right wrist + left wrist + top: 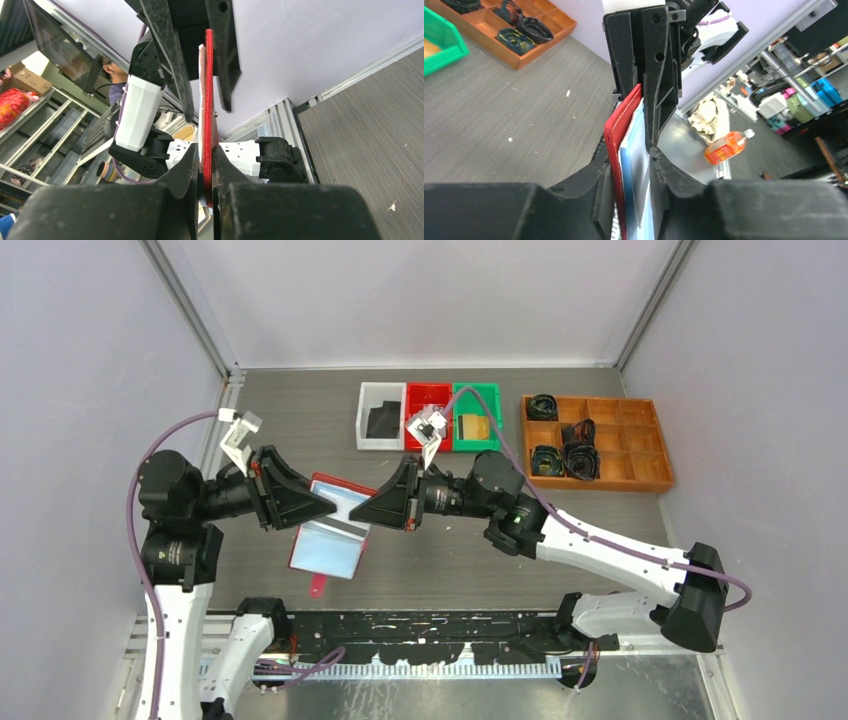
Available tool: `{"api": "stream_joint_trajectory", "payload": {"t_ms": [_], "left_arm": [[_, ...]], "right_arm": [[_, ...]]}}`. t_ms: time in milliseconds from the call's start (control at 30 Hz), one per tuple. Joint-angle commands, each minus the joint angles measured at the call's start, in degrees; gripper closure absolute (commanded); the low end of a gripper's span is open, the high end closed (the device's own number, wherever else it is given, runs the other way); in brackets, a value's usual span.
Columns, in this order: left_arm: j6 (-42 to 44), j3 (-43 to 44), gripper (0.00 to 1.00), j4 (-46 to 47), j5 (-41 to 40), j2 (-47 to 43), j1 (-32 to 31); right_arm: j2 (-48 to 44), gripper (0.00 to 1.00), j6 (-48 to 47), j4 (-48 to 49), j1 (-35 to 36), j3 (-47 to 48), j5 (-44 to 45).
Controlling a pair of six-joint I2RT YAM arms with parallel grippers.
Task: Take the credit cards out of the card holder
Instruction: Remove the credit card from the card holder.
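Note:
The red card holder (328,540) hangs open above the table, its pale blue-grey inner pages facing up. My left gripper (322,507) is partly open around its upper left part and my right gripper (364,511) is shut on its upper right edge, the two meeting nose to nose. In the left wrist view the red cover (616,135) and the blue pages (636,165) sit between the parted fingers of my left gripper (629,150). In the right wrist view my right gripper (205,150) clamps the thin red edge (208,90). I cannot tell the credit cards apart from the pages.
White (368,405), red (420,395) and green (476,400) bins stand in a row at the back; the white one holds a flat black item (381,421). A wooden compartment tray (640,468) with black coiled parts stands at the back right. A small red tab (318,586) shows below the holder.

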Motion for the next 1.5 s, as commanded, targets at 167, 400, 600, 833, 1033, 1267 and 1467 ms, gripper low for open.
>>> {"api": "stream_joint_trajectory", "payload": {"t_ms": [167, 400, 600, 833, 1033, 1267, 1467], "left_arm": [[13.59, 0.75, 0.33, -10.72, 7.08, 0.26, -0.07], [16.86, -0.94, 0.37, -12.13, 12.23, 3.14, -0.03], [17.69, -1.24, 0.44, -12.17, 12.28, 5.23, -0.87], [23.35, -3.83, 0.57, -15.87, 10.37, 5.26, -4.73], [46.97, 1.71, 0.86, -38.58, 4.78, 9.51, -6.9], [44.21, 3.79, 1.0, -35.85, 1.81, 9.92, -7.14], [17.31, -3.0, 1.0, -7.41, -2.72, 2.55, -7.18]], "right_arm": [[2.46, 0.99, -12.57, -37.29, -0.95, 23.09, -9.81], [11.15, 0.99, -23.7, -59.73, -1.01, 36.94, -14.97], [18.44, 0.99, -34.09, -77.04, -0.99, 49.62, -13.07], [23.16, 0.99, -36.53, -79.94, -0.91, 58.23, -14.8], [25.11, 0.95, -38.77, -82.59, -0.97, 61.06, -17.12], [12.73, 0.59, -18.71, -45.87, -4.58, 34.74, -22.4], [2.7, 0.65, 1.37, -8.7, -6.68, 12.04, -17.88]]}}
